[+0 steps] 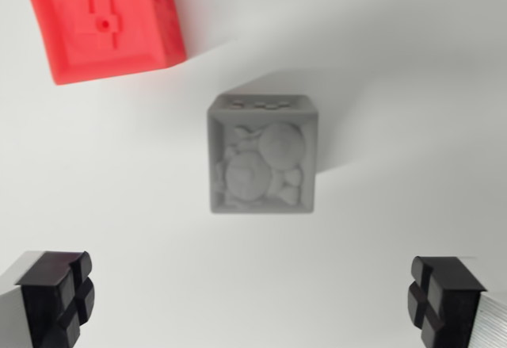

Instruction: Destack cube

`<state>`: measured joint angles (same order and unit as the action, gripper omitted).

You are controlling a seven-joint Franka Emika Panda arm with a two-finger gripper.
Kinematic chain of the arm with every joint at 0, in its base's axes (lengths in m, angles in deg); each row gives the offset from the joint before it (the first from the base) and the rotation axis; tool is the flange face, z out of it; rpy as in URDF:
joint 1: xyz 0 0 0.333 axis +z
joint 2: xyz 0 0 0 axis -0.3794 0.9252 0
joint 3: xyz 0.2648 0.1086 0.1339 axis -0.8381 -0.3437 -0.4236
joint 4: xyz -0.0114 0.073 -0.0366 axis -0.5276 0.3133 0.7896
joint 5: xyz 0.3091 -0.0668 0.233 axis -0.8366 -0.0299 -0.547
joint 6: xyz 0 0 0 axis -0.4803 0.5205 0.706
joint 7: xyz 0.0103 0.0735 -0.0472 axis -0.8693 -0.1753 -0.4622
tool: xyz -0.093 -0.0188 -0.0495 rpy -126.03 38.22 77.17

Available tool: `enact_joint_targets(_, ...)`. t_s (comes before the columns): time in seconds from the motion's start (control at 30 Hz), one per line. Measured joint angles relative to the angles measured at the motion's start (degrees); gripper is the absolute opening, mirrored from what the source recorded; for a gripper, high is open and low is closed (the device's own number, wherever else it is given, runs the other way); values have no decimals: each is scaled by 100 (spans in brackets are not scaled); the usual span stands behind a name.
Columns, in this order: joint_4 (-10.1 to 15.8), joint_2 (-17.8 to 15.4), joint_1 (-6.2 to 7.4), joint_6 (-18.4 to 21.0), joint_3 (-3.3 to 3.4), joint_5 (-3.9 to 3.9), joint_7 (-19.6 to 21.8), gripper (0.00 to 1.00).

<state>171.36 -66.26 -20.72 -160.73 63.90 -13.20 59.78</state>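
Cubes lie apart on the white surface (412,86), jaws spread wide with nothing held.

Grey moulded plastic cube (263,158) with raised rounded figures on its top face sits alone near the middle of the wrist view, resting flat on the surface. Red plastic cube (103,19) with a recessed pattern lies well apart from it, toward the upper left and partly cut off by the frame. Neither cube sits on the other, so the destacking looks done or nearly so. Below, the gripper (249,304) shows only its two black-padded fingertips (55,296) at the bottom corners, wide open and empty, likely because a cube has been let go.
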Motion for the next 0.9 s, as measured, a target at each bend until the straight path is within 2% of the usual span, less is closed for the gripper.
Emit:
enact_joint_targets(0.5, -185, -947, -7, 1131, 0, 68, 53, 100)
enact_joint_targets(0.9, -451, -1448, -8, 1900, -1, 83, 68, 100)
